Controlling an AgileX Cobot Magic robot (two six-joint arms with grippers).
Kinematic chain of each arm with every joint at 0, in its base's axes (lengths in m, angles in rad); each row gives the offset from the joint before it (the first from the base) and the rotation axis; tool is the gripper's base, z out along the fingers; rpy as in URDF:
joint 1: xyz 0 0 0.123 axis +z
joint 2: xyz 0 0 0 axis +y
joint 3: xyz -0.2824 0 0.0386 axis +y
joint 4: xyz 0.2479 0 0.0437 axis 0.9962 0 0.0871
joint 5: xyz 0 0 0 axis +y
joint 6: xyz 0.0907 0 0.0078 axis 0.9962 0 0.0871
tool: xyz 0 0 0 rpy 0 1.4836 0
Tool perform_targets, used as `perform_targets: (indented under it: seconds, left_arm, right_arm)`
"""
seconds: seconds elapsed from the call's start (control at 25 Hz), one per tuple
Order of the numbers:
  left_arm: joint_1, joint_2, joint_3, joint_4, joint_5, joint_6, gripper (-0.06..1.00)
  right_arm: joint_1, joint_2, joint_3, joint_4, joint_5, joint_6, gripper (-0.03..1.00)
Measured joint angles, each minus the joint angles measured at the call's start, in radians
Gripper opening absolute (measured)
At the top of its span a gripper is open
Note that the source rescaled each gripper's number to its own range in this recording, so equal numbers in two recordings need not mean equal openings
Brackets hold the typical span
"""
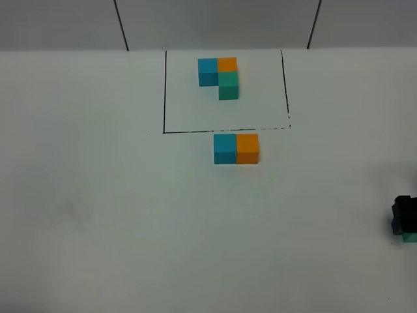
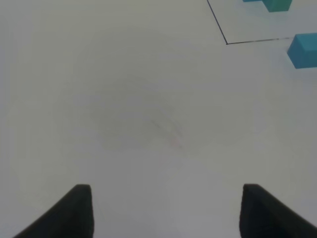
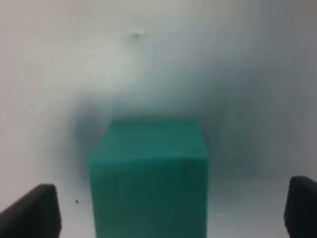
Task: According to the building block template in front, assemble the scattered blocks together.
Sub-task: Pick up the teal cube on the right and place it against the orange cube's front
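Note:
The building block template (image 1: 219, 77), a sky-blue, orange and teal-green L, lies inside the black hand-drawn frame (image 1: 164, 98) at the back. Just in front of the frame, the scattered sky-blue cube (image 1: 225, 149) and orange cube (image 1: 247, 149) sit side by side, touching. The scattered teal-green cube (image 3: 148, 178) stands at the table's right edge (image 1: 410, 237). My right gripper (image 3: 168, 213) is open around it, with a gap between each finger and the cube; it shows as a black shape in the high view (image 1: 404, 215). My left gripper (image 2: 166, 213) is open and empty over bare table.
The white table (image 1: 98, 195) reaches back to a grey wall. In the left wrist view the frame's near corner (image 2: 227, 43), the sky-blue cube (image 2: 303, 49) and a bit of the template (image 2: 277, 4) show far ahead of the fingers.

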Motion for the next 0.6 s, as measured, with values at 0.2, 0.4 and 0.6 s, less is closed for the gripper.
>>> perform_targets:
  seconds: [0.2, 0.4, 0.6]
  left_arm:
    - [0.000, 0.000, 0.000, 0.000, 0.000, 0.000, 0.36]
    - [0.000, 0.000, 0.000, 0.000, 0.000, 0.000, 0.36]
    - [0.000, 0.000, 0.000, 0.000, 0.000, 0.000, 0.36]
  right_arm:
    - [0.000, 0.031, 0.000, 0.007, -0.002, -0.003, 0.66]
    - [0.000, 0.040, 0.000, 0.008, -0.002, -0.005, 0.35]
    - [0.000, 0.041, -0.004, 0.009, 0.018, 0.032, 0.02]
